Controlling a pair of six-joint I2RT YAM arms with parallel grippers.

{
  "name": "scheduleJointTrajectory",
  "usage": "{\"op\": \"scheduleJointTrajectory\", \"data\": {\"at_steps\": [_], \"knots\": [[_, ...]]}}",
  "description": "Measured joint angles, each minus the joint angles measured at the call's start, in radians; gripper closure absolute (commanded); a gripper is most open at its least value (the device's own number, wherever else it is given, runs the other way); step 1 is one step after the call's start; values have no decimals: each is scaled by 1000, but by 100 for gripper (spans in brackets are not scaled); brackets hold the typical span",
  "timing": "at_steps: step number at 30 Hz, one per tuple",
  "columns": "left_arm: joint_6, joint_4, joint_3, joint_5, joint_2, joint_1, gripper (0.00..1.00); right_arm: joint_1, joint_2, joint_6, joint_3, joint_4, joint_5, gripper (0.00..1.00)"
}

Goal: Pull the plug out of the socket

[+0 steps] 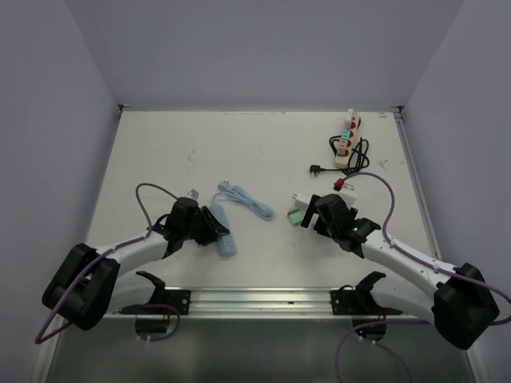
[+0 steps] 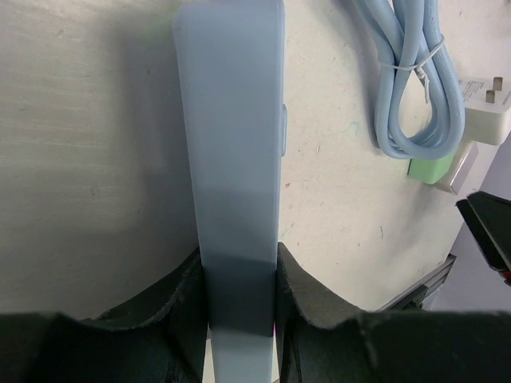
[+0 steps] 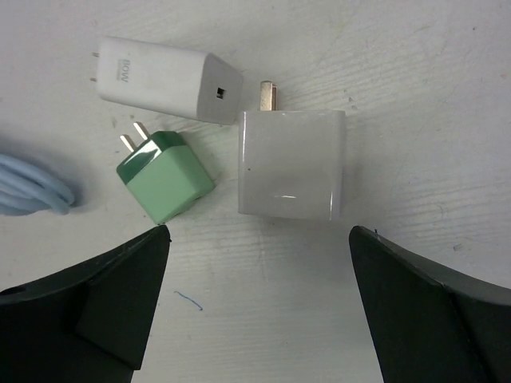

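The socket is a long pale blue power strip, and my left gripper is shut on it. In the top view the strip lies left of centre on the table, under the left gripper. A white cube plug rests on the table apart from the socket, one metal pin pointing away. My right gripper stands wide open just short of it, holding nothing. Seen from above, the right gripper sits right of centre.
A green plug and a white charger lie just left of the cube. A coiled blue cable lies between the arms. A beige power strip with a black cord sits at the back right, near the wall.
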Motion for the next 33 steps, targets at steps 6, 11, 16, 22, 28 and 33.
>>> {"op": "scheduleJointTrajectory", "data": {"at_steps": [6,11,16,22,28,33], "knots": [[2,-7,122,2,153,9,100,0,-188,-23,0,-65,0,1],[1,19,255,31,318,59,100,0,-291,-50,0,-117,2,1],[-6,63,367,63,455,137,100,0,-333,-71,0,-151,8,1],[-7,45,551,76,609,269,100,0,-348,-88,0,-176,9,1],[26,-54,857,58,812,388,99,0,-334,-114,0,-179,27,1],[36,-100,1030,60,926,465,82,0,-293,-131,1,-178,29,1]]}}
